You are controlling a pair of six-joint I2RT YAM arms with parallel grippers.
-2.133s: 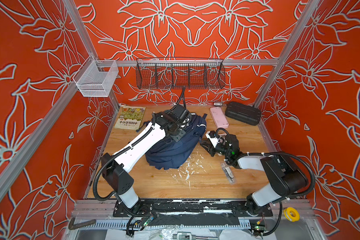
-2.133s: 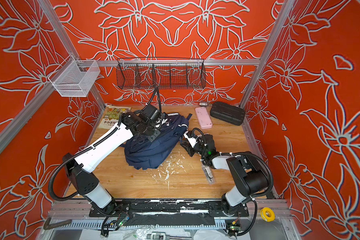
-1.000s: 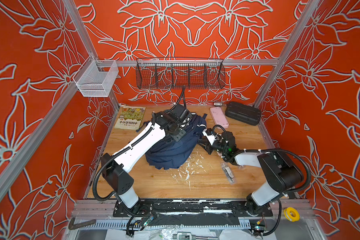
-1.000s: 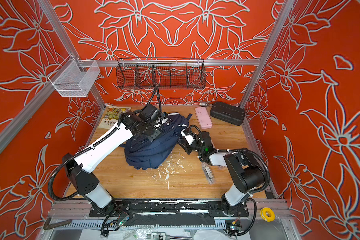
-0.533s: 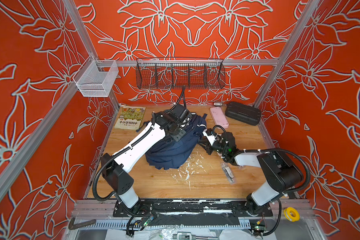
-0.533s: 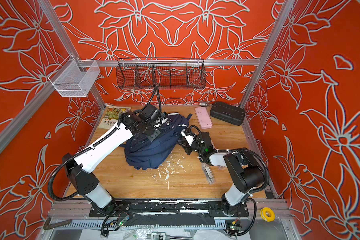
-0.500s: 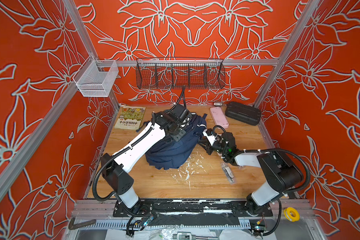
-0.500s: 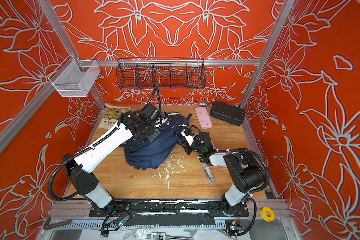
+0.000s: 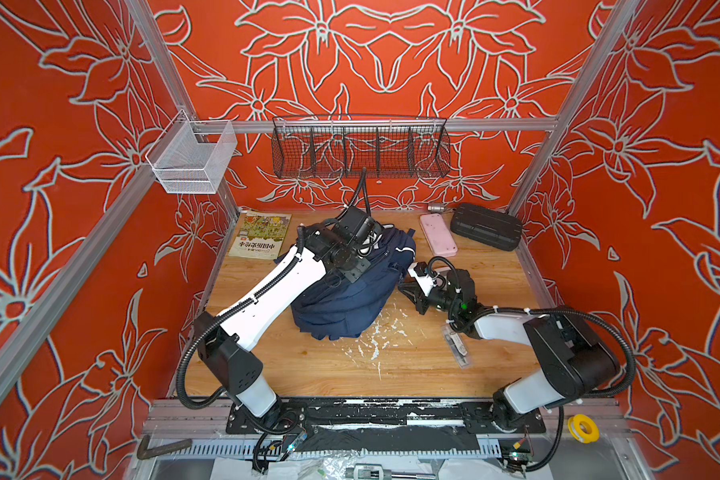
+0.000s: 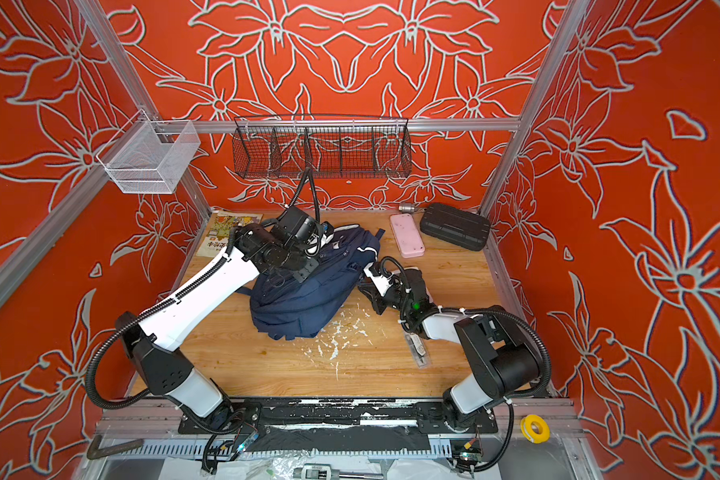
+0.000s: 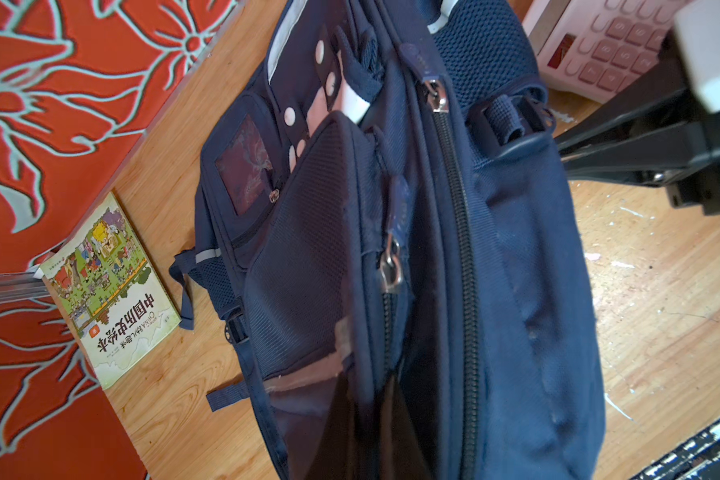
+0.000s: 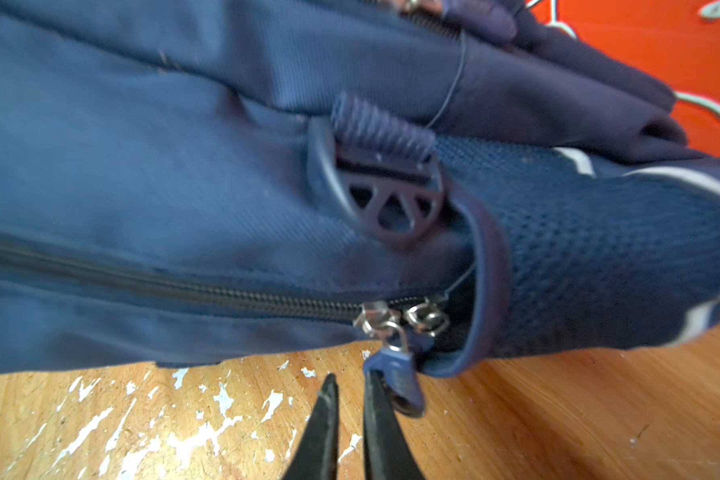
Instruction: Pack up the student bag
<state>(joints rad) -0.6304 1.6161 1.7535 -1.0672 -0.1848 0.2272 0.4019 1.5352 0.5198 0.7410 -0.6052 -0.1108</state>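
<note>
The navy student bag (image 9: 350, 307) (image 10: 304, 307) lies mid-table in both top views, its top lifted by my left gripper (image 9: 348, 272) (image 10: 302, 270). The left wrist view shows the left gripper (image 11: 371, 440) shut on a fold of the student bag (image 11: 516, 291) beside a closed zip. My right gripper (image 9: 403, 288) (image 10: 363, 289) sits low at the bag's right side. In the right wrist view the right gripper (image 12: 348, 380) has only a narrow gap with bare wood in it. A navy zipper pull (image 12: 395, 382) hangs against the outer side of one finger, not between them.
A picture book (image 9: 260, 235) lies at the back left. A pink case (image 9: 438, 234) and a black ribbed case (image 9: 485, 226) lie at the back right. A clear packet (image 9: 456, 347) sits under the right arm. A black wire basket (image 9: 360, 147) and a white mesh basket (image 9: 192, 162) hang on the rails.
My right gripper has stayed at the bag's side. The left arm has shifted a little to the left and the bag has barely moved.
</note>
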